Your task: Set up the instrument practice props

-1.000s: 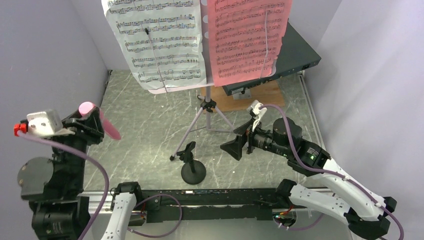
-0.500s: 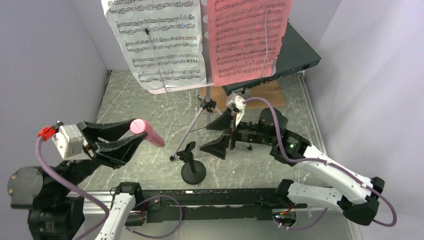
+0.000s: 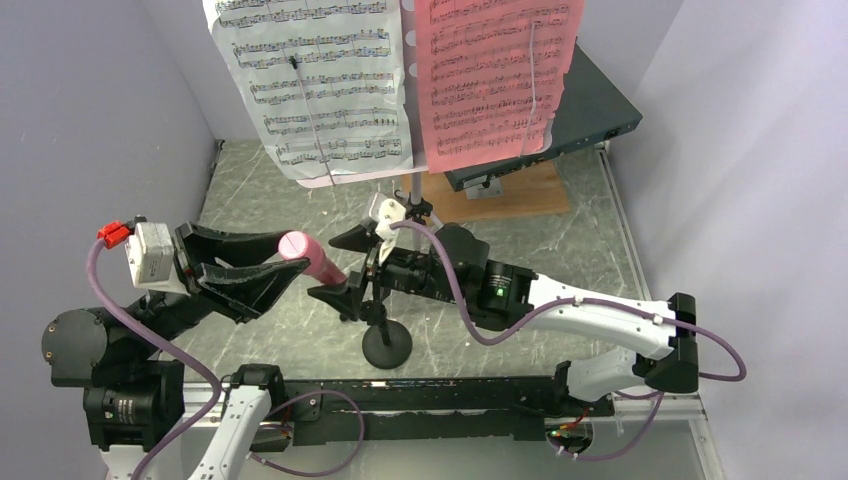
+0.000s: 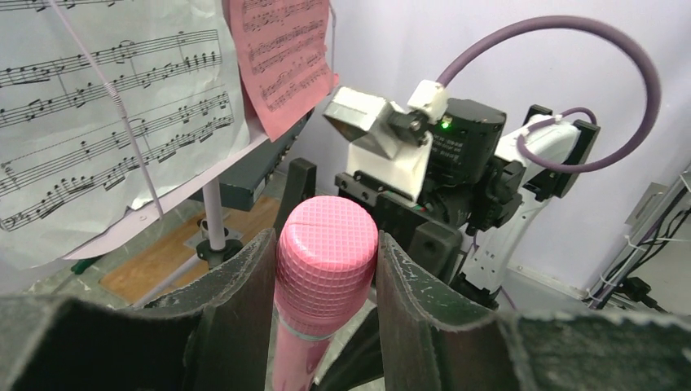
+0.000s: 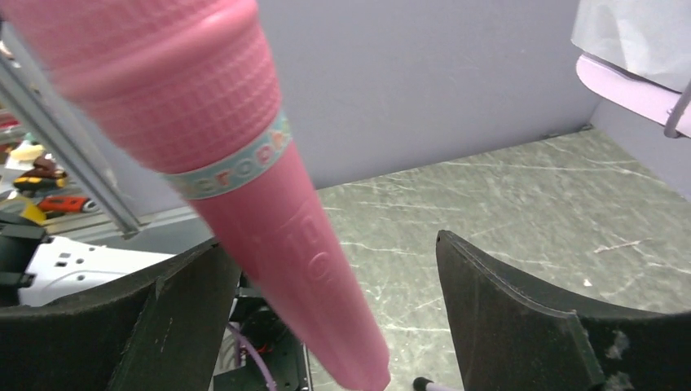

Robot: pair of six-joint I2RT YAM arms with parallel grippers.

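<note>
Pink plastic microphone [image 4: 326, 244], mid-handoff
Left tool [image 4: 326, 265] pinches the head; right tool [image 5: 338, 273] is spread around the tapered handle. Light, stiff, probably slick: grab where it's thickest.

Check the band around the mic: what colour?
Pale teal band with coloured lettering, on the pink microphone; it shows best in the right wrist view.

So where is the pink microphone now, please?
The pink microphone is left of centre in the top view, in the left gripper, beside the mic stand.
</note>
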